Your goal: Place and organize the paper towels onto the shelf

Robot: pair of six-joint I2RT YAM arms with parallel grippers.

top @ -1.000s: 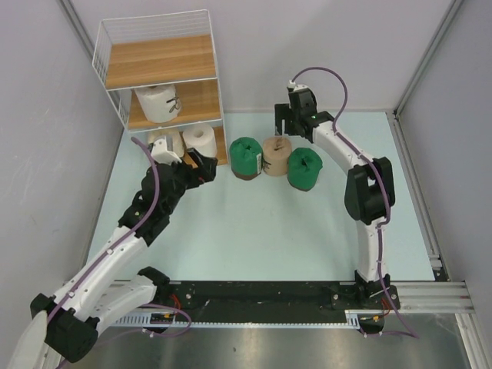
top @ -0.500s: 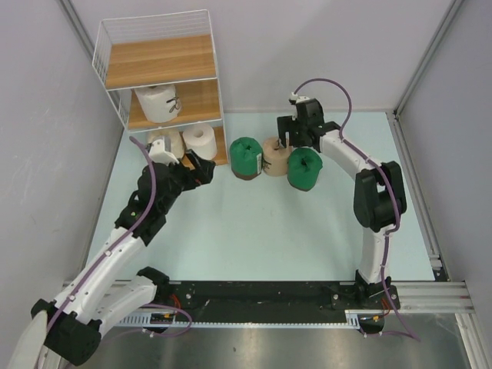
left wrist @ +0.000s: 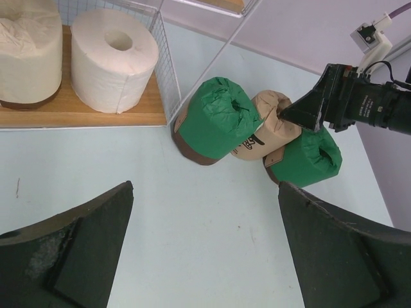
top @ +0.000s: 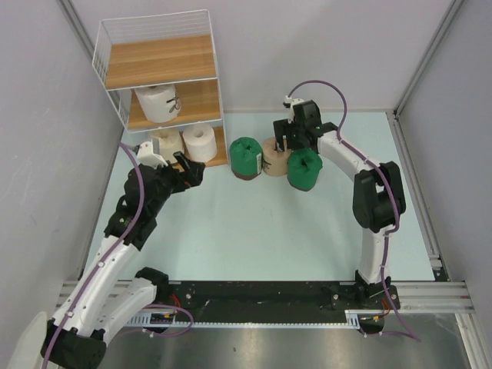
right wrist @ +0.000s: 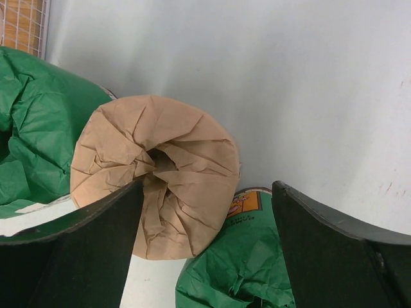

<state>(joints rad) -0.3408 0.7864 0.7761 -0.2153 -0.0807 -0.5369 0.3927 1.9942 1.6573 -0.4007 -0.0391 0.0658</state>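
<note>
The white wire shelf [top: 157,61] stands at the back left. One cream paper towel roll [top: 157,104] is on its middle board, and two cream rolls [top: 165,142] [top: 201,141] are on the bottom board [left wrist: 77,115]. On the table lie a green roll [top: 247,156], a tan roll [top: 275,156] and a second green roll [top: 304,167], all touching. My right gripper [top: 288,143] is open and straddles the tan roll [right wrist: 157,173] and the right green roll [right wrist: 244,263]. My left gripper [top: 190,169] is open and empty, just in front of the shelf.
Grey walls close in the left, back and right sides. The shelf's wire side [left wrist: 168,70] stands between the bottom cream roll [left wrist: 114,58] and the left green roll [left wrist: 215,122]. The light blue table [top: 254,223] stretches toward the arm bases.
My left gripper has drawn back from the bottom shelf, toward the left and nearer. My right gripper has come down and forward over the tan roll.
</note>
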